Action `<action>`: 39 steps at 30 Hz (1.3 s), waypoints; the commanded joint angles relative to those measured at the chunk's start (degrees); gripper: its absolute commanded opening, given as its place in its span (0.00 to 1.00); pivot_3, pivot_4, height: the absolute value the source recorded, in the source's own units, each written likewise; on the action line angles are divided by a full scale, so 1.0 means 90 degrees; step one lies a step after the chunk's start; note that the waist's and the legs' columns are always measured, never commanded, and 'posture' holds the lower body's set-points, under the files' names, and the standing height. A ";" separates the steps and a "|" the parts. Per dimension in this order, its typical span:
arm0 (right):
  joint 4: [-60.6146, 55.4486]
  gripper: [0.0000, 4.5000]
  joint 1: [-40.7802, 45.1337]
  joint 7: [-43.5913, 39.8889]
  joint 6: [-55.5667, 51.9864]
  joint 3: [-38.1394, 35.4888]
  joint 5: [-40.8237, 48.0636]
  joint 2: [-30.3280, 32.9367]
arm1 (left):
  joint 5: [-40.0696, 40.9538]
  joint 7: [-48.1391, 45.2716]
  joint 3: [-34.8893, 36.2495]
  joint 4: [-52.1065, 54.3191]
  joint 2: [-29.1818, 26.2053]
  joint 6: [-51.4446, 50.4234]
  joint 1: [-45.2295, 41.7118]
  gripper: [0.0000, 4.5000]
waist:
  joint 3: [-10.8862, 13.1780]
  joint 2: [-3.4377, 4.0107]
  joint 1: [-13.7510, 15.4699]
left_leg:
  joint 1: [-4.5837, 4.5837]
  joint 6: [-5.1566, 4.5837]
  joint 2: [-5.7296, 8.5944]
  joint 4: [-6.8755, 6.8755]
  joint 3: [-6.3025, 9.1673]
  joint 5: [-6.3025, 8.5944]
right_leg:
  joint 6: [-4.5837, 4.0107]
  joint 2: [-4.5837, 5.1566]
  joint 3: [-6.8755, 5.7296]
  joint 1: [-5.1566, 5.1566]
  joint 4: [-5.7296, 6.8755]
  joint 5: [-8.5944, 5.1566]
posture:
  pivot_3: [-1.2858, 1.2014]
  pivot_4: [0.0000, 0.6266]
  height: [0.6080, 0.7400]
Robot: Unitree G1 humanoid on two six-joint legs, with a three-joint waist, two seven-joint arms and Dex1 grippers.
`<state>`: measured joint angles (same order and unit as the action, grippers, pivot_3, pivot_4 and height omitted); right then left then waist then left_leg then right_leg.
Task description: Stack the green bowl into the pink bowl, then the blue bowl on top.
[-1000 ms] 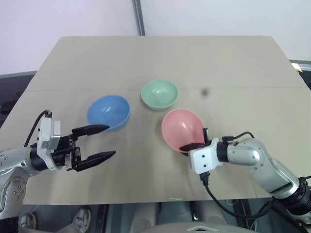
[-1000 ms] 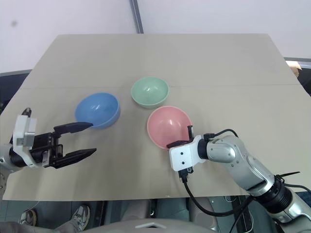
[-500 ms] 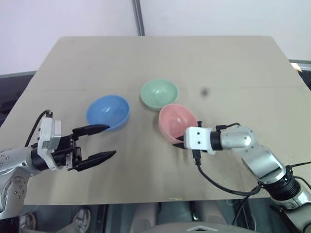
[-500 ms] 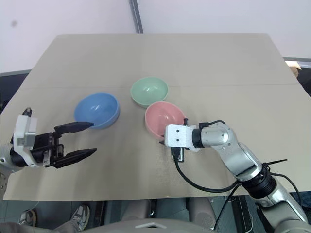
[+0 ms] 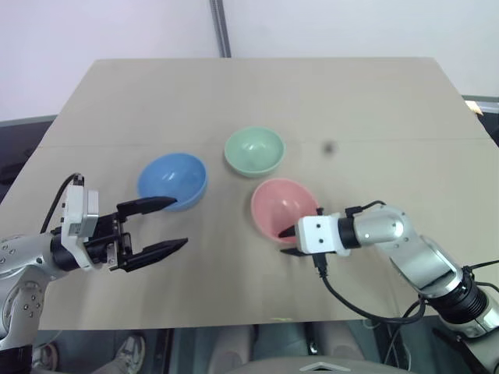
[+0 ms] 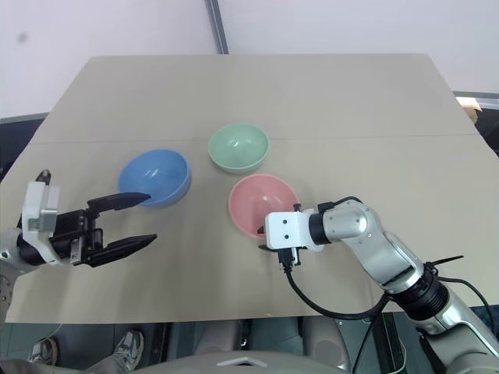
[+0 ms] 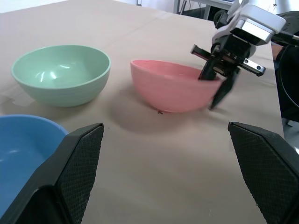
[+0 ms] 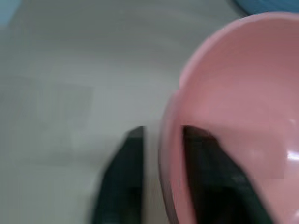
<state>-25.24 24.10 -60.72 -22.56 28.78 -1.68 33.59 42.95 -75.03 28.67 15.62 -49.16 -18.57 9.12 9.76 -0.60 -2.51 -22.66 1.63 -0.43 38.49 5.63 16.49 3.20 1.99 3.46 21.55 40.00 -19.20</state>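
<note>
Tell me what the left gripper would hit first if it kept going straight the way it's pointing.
Probably the small round salmon-pink bowl: the open left gripper points between it and the sky-blue bowl, though depth is uncertain.

The pink bowl (image 5: 282, 209) and green bowl (image 5: 254, 150) look smooth, faintly glossy (plastic-like); the tabletop (image 5: 257, 93) is matt.

A: So how many bowls are on the table (image 5: 374, 101)?
B: Three, one of each colour: one green bowl (image 5: 254, 150), one pink bowl (image 5: 279, 206), one blue bowl (image 5: 171, 180). Plus two grippers.
</note>
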 commanded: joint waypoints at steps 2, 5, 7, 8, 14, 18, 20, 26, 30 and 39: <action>-0.0268 0.84 0.0162 0.0010 -0.0297 -0.0275 0.0411 -0.0173 | 0.0090 0.0025 0.0036 0.0181 -0.0040 -0.0013 -0.0092 1.00 | 0.0000 0.0000 0.0003 | 0.0000 0.0000 0.0000 0.0000 0.0000 0.0000 | 0.0000 0.0000 0.0000 0.0000 0.0000 0.0000 | 0.52 0.24 1.00; -0.0520 0.84 0.0282 -0.0075 -0.0826 -0.0623 0.0988 -0.0239 | 0.0089 0.0023 0.0013 0.0174 -0.0025 -0.0014 -0.0113 1.00 | 0.0000 0.0001 0.0004 | 0.0000 0.0000 0.0000 0.0000 0.0001 0.0000 | 0.0000 0.0001 0.0000 0.0000 0.0000 0.0000 | 0.52 0.24 1.00; -0.0742 0.84 0.0420 -0.0037 -0.1366 -0.0965 0.1564 -0.0363 | 0.0106 0.0027 0.0001 0.0167 -0.0010 -0.0024 -0.0136 1.00 | 0.0000 0.0001 0.0003 | 0.0000 0.0000 -0.0002 0.0000 0.0002 0.0000 | 0.0000 0.0001 -0.0001 0.0000 0.0001 0.0000 | 0.52 0.24 1.00; -0.0848 0.84 0.0484 0.0027 -0.1714 -0.1160 0.1904 -0.0467 | 0.0110 0.0027 -0.0004 0.0161 -0.0004 -0.0026 -0.0148 1.00 | 0.0000 0.0001 0.0001 | -0.0001 0.0000 -0.0003 0.0000 0.0003 0.0000 | 0.0000 0.0001 -0.0001 0.0000 0.0000 0.0000 | 0.52 0.24 1.00; -0.0913 0.84 0.1127 0.0986 -0.3034 -0.2069 0.2918 -0.1010 | 0.0200 0.0260 -0.0042 0.0252 0.0138 -0.0133 -0.0246 1.00 | 0.0001 0.0002 0.0001 | -0.0001 0.0000 -0.0008 -0.0002 0.0007 0.0000 | 0.0000 0.0002 -0.0005 0.0000 0.0000 0.0000 | 0.52 0.24 1.00; 0.0583 0.84 0.1804 0.1424 -0.1732 -0.1706 0.1734 -0.0743 | 0.0270 0.0458 -0.0080 0.0412 0.0305 -0.0182 -0.0258 1.00 | 0.0001 0.0002 -0.0008 | 0.0003 0.0004 0.0004 -0.0001 0.0004 -0.0002 | -0.0001 0.0002 -0.0003 0.0002 0.0007 0.0002 | 0.52 0.24 1.00; 0.1366 0.84 0.2064 0.1323 -0.0807 -0.1473 0.1256 -0.0592 | 0.0315 0.0567 -0.0071 0.0496 0.0364 -0.0212 -0.0230 1.00 | 0.0001 0.0002 0.0013 | 0.0004 0.0005 0.0005 -0.0001 0.0006 -0.0003 | -0.0002 0.0002 -0.0007 0.0004 0.0006 0.0002 | 0.52 0.24 1.00; 0.3470 0.84 0.3013 0.0937 0.1192 -0.1185 0.0477 -0.0526 | 0.0392 0.0782 -0.0024 0.0724 0.0489 -0.0258 -0.0066 1.00 | 0.0003 0.0005 -0.0129 | -0.0009 0.0030 0.0002 -0.0009 -0.0012 -0.0017 | -0.0002 0.0002 0.0010 0.0018 0.0000 0.0002 | 0.52 0.24 1.00; 0.4586 0.84 0.3455 0.0720 0.2338 -0.1014 0.0073 -0.0564 | 0.0410 0.0999 0.0008 0.0859 0.0571 -0.0255 0.0007 1.00 | 0.0002 0.0004 -0.0180 | -0.0006 0.0030 -0.0001 -0.0009 -0.0018 -0.0017 | -0.0002 0.0000 0.0017 0.0019 -0.0001 0.0002 | 0.52 0.24 1.00; 0.3044 0.84 0.2630 0.0187 -0.0050 -0.2753 0.2445 -0.0454 | 0.0468 0.2360 0.0034 0.1232 0.0459 -0.0813 -0.0467 1.00 | 0.0003 0.0005 -0.0010 | -0.0014 0.0030 -0.0012 -0.0007 -0.0003 -0.0017 | -0.0002 0.0009 0.0007 0.0017 0.0000 0.0002 | 0.52 0.24 1.00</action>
<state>8.57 48.62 -57.44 -19.04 7.90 14.94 28.18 47.30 -56.36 27.65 24.73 -43.63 -25.20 5.85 9.78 -0.56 -2.60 -22.86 1.89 -0.53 38.43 5.72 16.33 3.18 2.09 3.40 21.69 39.94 -19.18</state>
